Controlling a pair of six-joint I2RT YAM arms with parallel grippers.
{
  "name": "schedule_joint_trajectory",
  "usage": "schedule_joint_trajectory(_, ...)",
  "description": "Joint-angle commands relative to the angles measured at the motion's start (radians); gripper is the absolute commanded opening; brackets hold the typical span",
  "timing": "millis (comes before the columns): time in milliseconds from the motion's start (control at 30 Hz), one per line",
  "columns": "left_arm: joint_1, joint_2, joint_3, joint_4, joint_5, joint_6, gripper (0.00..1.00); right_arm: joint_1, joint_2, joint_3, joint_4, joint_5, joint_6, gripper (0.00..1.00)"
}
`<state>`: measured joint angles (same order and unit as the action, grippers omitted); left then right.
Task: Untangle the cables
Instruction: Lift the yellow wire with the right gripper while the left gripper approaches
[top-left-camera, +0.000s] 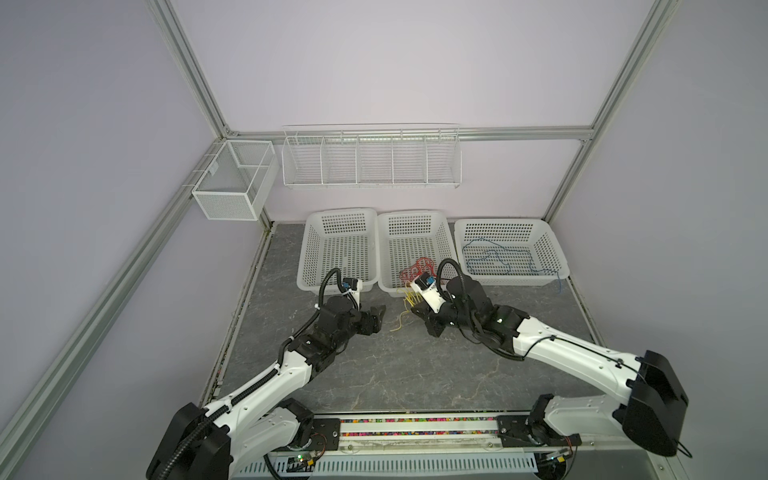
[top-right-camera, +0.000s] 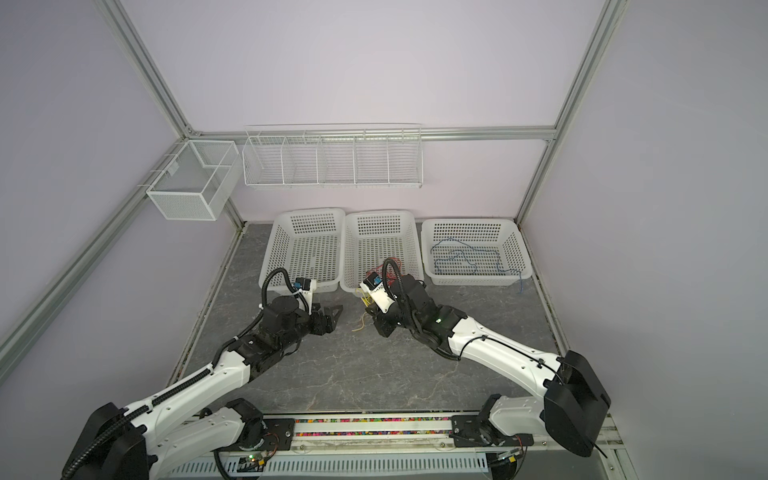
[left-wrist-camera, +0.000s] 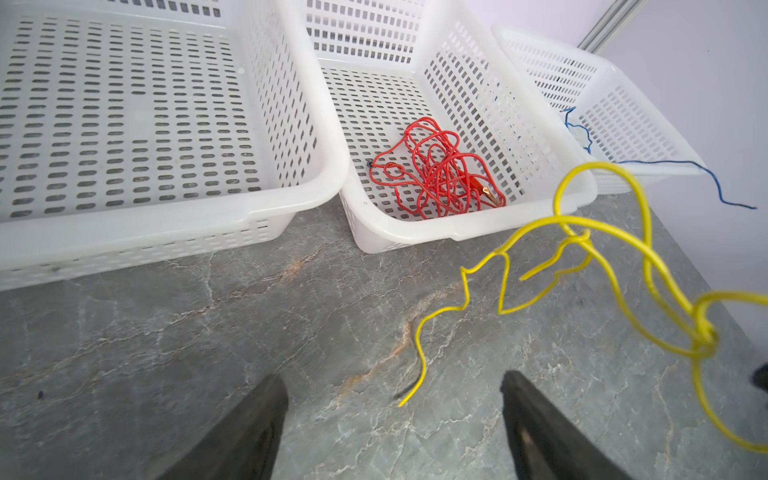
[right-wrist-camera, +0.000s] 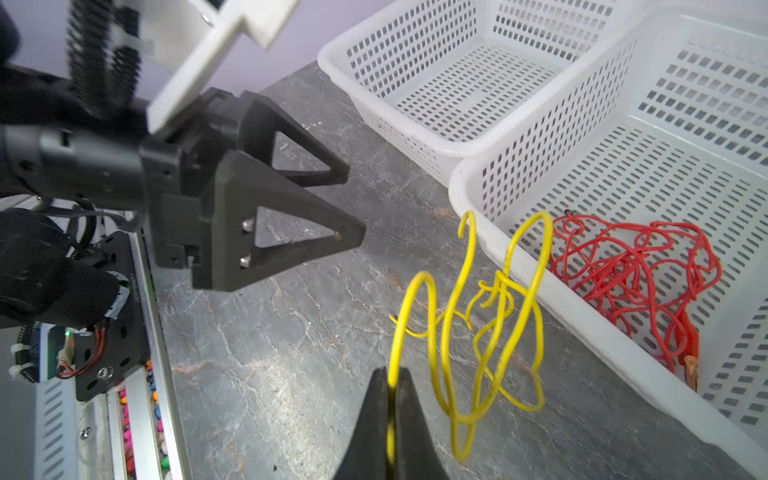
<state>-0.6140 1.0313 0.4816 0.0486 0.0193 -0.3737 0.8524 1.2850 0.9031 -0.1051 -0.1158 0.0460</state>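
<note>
- Pinching one strand of the yellow cable (left-wrist-camera: 705, 340) tight in the right pincer (right-wrist-camera: 390, 374), held up over the desk (left-wrist-camera: 249, 332) so the knotted loops dangle apart.
- Hovering alongside with the left pincer (left-wrist-camera: 395, 382) spread wide and empty, probably lining up a second strand.
- Sorted by colour: red cable (left-wrist-camera: 436, 170) in the middle basket (left-wrist-camera: 415, 237), blue cable (left-wrist-camera: 660, 161) in the neighbouring basket (top-left-camera: 511, 281).

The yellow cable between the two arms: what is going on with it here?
Two robot arms are untangling cables. The right gripper is shut on the yellow cable and holds its knotted loops up in front of the baskets. The left gripper hangs open beside it, holding nothing. The red cable lies bunched in the middle basket, and the blue cable lies in the right basket with one end over the rim. The left basket is empty.
</note>
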Motion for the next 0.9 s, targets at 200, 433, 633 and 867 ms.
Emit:
schedule_joint_trajectory(200, -0.055, 0.084, -0.046, 0.163, 0.025, 0.046, 0.89, -0.002, -0.071, -0.015, 0.027, -0.037, 0.011, 0.06)
schedule_joint_trajectory(433, -0.077, 0.123, -0.048, 0.266, -0.001, 0.076, 0.91, -0.001, -0.153, -0.006, 0.023, -0.056, 0.011, 0.06)
schedule_joint_trajectory(633, -0.078, 0.139, -0.056, 0.378, 0.057, 0.105, 0.92, -0.002, -0.201, 0.005, 0.007, -0.075, 0.006, 0.06)
schedule_joint_trajectory(867, -0.078, 0.206, -0.042, 0.524, 0.150, 0.104, 0.92, -0.003, -0.232, 0.010, -0.010, -0.074, 0.003, 0.06)
